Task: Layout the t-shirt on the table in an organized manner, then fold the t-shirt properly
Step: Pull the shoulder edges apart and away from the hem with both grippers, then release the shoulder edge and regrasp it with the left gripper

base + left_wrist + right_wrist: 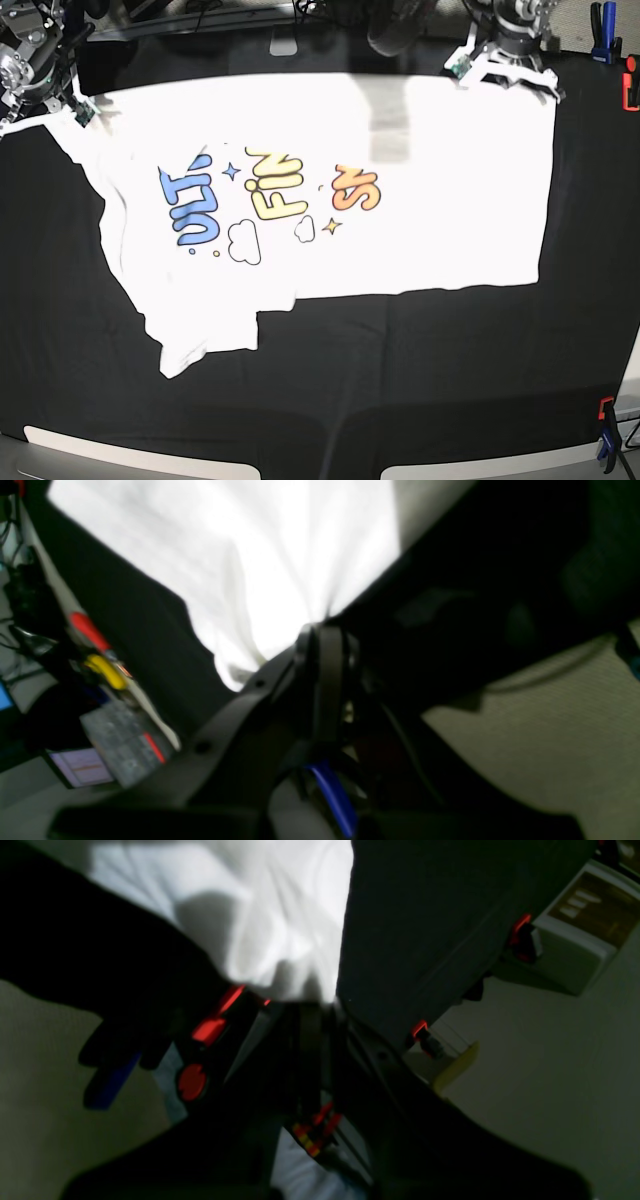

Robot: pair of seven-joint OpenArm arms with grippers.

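The white t-shirt [420, 200] lies spread print-up on the black table [420, 380], its coloured letters left of centre and one sleeve pointing toward the near left. My left gripper [508, 72] sits at the shirt's far right corner. In the left wrist view the t-shirt [260, 560] gathers into folds between the shut fingers of the left gripper [320, 627]. My right gripper [48, 95] sits at the far left corner. In the right wrist view the t-shirt [260, 915] pinches into the shut right gripper [307, 1002].
A blue clamp [603, 30] and a red clamp [630, 90] sit at the far right edge, and another clamp [605, 430] at the near right. Red clamps [520, 935] line the table edge beside a white box [580, 925]. Red and yellow handles [100, 650] lie past the table edge.
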